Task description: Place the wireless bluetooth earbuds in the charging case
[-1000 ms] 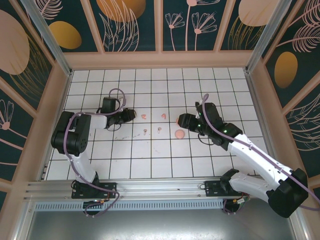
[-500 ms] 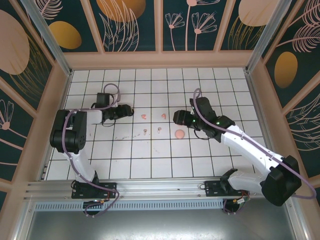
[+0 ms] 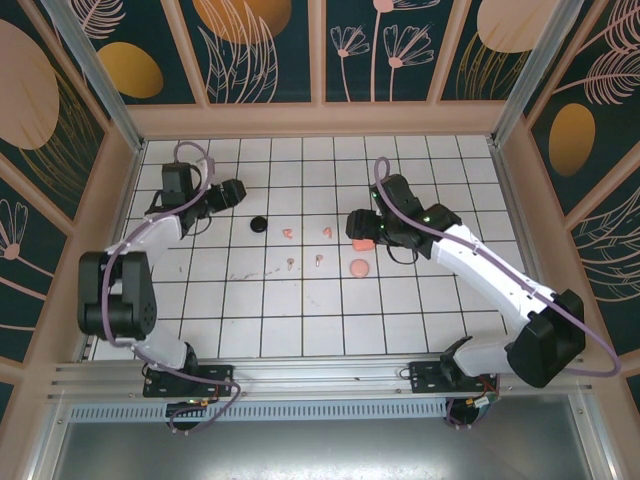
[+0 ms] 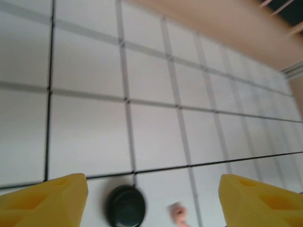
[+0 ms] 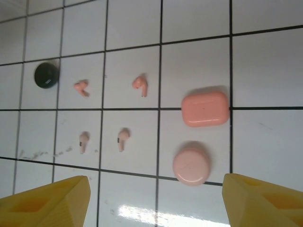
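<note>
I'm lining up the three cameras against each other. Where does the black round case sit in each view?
Top external: the black round case lies left of centre, with a coral earbud just to its right.
Left wrist: the case is at the bottom edge, left of middle, with the earbud to its right.
Right wrist: the case is at the upper left, with the earbud to its right.
Shared landmark: that coral earbud.

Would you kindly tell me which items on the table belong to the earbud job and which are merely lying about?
Job: two coral earbuds, two pale earbuds, oblong pink case, round pink case, round black case.
Lying about: dark scuff marks on the tiled table.
</note>
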{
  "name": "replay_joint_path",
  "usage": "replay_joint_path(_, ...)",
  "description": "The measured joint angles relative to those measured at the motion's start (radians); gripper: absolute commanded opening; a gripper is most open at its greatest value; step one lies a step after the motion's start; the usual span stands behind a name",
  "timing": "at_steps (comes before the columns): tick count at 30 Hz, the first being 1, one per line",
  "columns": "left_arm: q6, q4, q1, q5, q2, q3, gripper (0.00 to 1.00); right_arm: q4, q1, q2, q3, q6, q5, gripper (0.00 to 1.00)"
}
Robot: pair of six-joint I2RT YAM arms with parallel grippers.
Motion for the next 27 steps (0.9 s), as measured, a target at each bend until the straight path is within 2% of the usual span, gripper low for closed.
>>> replay_joint_path(1,-0.016,0.027,0.000,0.014,-0.036,-0.012,0.97,-0.016,0.000,0.009,0.008,-0.008,0.003,0.74)
replay_joint_path(2,-0.032,0.055,0.000,0.027,-0.075,-0.025,0.98,-0.029,0.000,0.018,0.010,-0.013,0.008,0.74)
replay_joint_path(8,-0.106,0.141,0.000,0.082,-0.220,-0.071,0.99,-0.072,0.000,0.046,0.010,-0.039,0.014,0.75)
replay_joint_path(9,-0.118,0.151,0.000,0.085,-0.235,-0.076,0.99,-0.073,0.000,0.054,0.010,-0.046,0.015,0.73)
replay_joint_path(14,-0.186,0.197,0.000,0.068,-0.294,-0.105,0.99,-0.078,0.000,0.094,0.006,-0.078,0.010,0.76)
replay_joint_path(19,-0.288,0.330,0.000,0.051,-0.369,-0.225,0.99,-0.051,0.000,0.106,-0.027,-0.122,-0.006,0.76)
replay_joint_path(27,-0.417,0.466,0.000,0.085,-0.386,-0.339,0.99,0.034,0.000,0.193,-0.101,-0.131,-0.039,0.76)
